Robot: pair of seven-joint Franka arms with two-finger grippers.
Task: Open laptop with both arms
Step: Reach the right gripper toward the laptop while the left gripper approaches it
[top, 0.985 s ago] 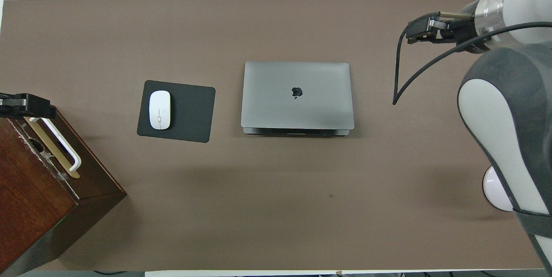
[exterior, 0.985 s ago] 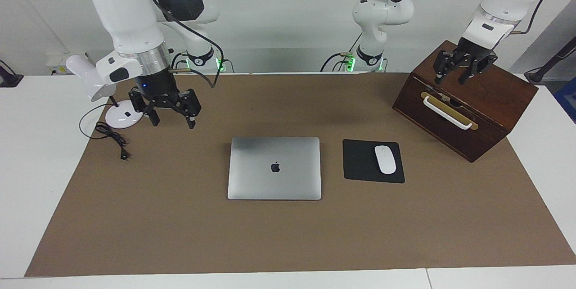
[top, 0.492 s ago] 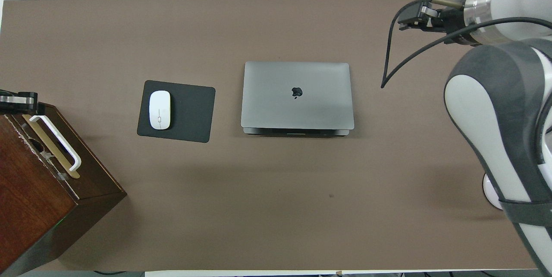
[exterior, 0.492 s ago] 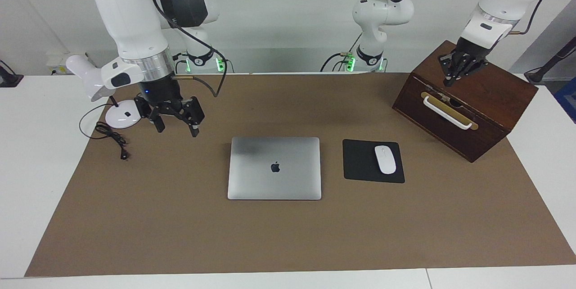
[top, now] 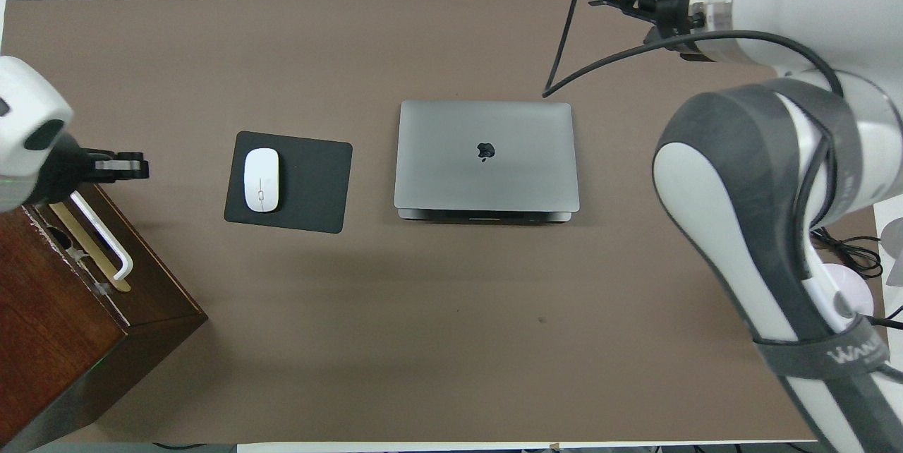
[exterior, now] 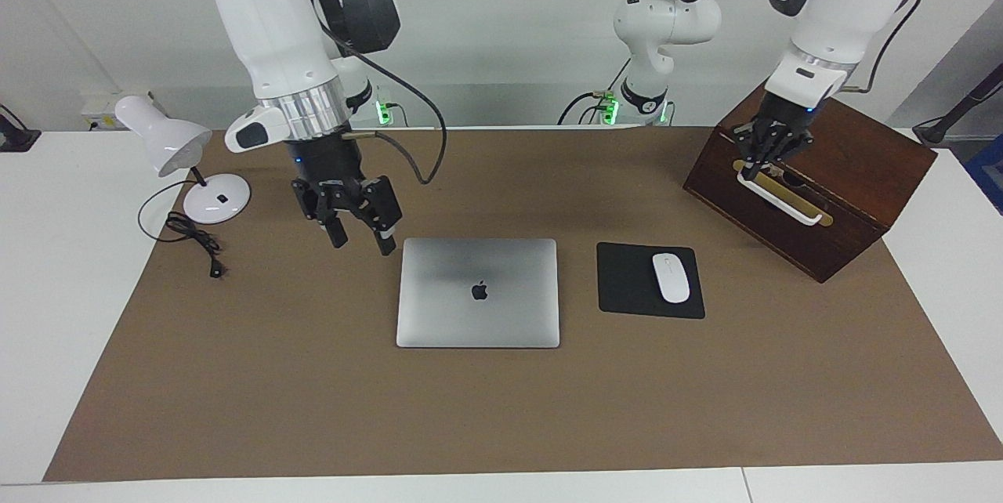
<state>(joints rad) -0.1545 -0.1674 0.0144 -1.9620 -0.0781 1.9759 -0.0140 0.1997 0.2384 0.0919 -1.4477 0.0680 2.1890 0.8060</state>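
- The surface (exterior: pixel 70 268) carries a brown mat (exterior: pixel 313 409), with the laptop (exterior: pixel 478 291) flat near the mat's middle, lid fully shut, logo up. No opening is done yet; the whole lift is left.
- The box (exterior: pixel 815 182), dark wood, stands well apart from the laptop toward the left arm's end, nearer to the robots.
- The right arm (exterior: pixel 274 33) hangs its gripper (exterior: pixel 359 235) near the laptop's corner farthest from the robots, at the right arm's end, not touching; its jaws are spread.
- The left arm (exterior: pixel 838 1) holds its gripper (exterior: pixel 758 160) over the box's white handle (exterior: pixel 780 197), well apart from the laptop; its jaws are pressed together, pinching nothing I can see.
- The lamp (exterior: pixel 164 146) stands well apart from the laptop, at the right arm's end.
- The pad (exterior: pixel 627 284) with its mouse (exterior: pixel 671 277) lies just beside the laptop, toward the box.
- As I judge it, both arms have yet to reach the lid.
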